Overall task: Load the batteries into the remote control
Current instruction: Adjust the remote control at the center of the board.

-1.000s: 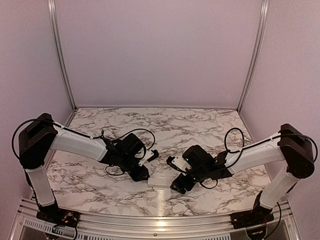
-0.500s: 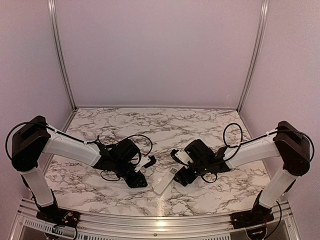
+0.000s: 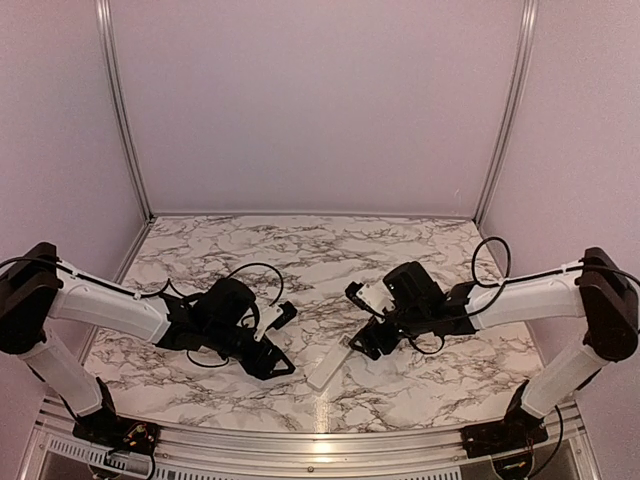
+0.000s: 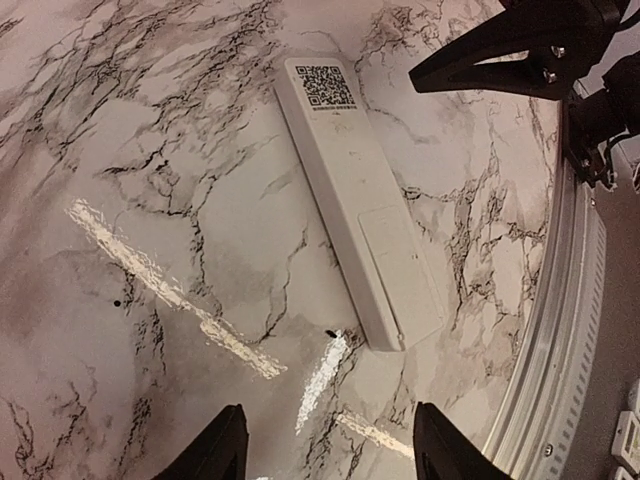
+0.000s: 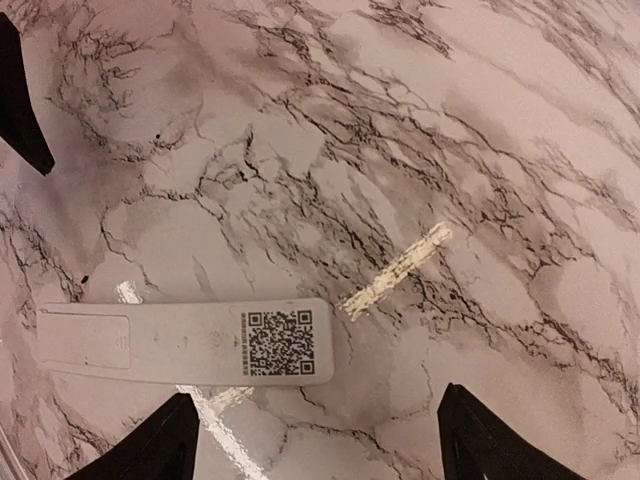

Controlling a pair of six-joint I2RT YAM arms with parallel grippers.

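The remote control (image 3: pixel 328 366) lies face down on the marble table, slanted, between the two grippers. It shows in the left wrist view (image 4: pixel 355 200) and the right wrist view (image 5: pixel 185 342). Its white back carries a QR mark (image 5: pixel 275 342) at one end and a closed cover panel (image 4: pixel 400 265) at the other. Its buttons and display are hidden. My left gripper (image 3: pixel 283 340) (image 4: pixel 330 410) is open and empty, just left of the remote. My right gripper (image 3: pixel 353 320) (image 5: pixel 317 395) is open and empty, above the QR end. No batteries are in view.
The metal rail of the table's near edge (image 4: pixel 560 330) runs close in front of the remote's cover end. The right gripper's fingers (image 4: pixel 500 50) show beyond the QR end. One left finger (image 5: pixel 20 100) shows at the right wrist view's left edge.
The remote has swung from nearly level to a slant and now lies free. My left gripper has drawn back to the left. My right gripper has drawn back up and to the right.
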